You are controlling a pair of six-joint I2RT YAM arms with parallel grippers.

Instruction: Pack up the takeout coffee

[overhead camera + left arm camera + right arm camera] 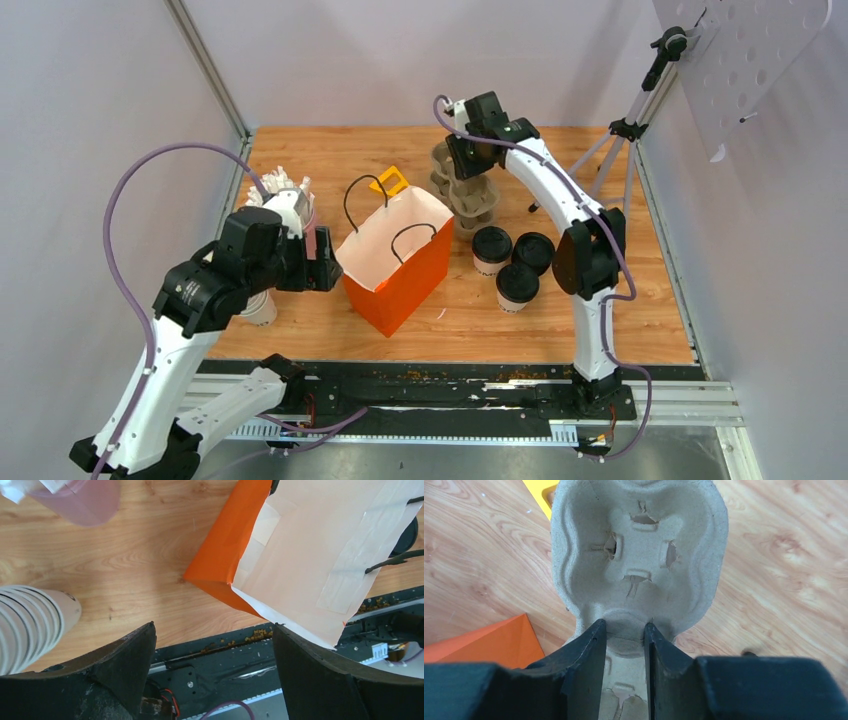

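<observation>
Right claw [624, 645] is closed on the narrow middle of the pulp carrier [639, 555], behind and right of the orange bag [398, 270]. Left claw [214, 635] stands wide open and empty at the bag's left. Three lidded coffee cups [517, 282] stand right of the bag. Recommend a slow, level lift so the narrow middle does not tear.

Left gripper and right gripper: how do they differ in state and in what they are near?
The left gripper stands wide open with nothing between its fingers; the right gripper is closed narrowly on the middle of the pulp cup carrier. The left gripper hangs beside the orange paper bag without touching it; the right gripper touches the carrier. Both have black fingers.
</observation>
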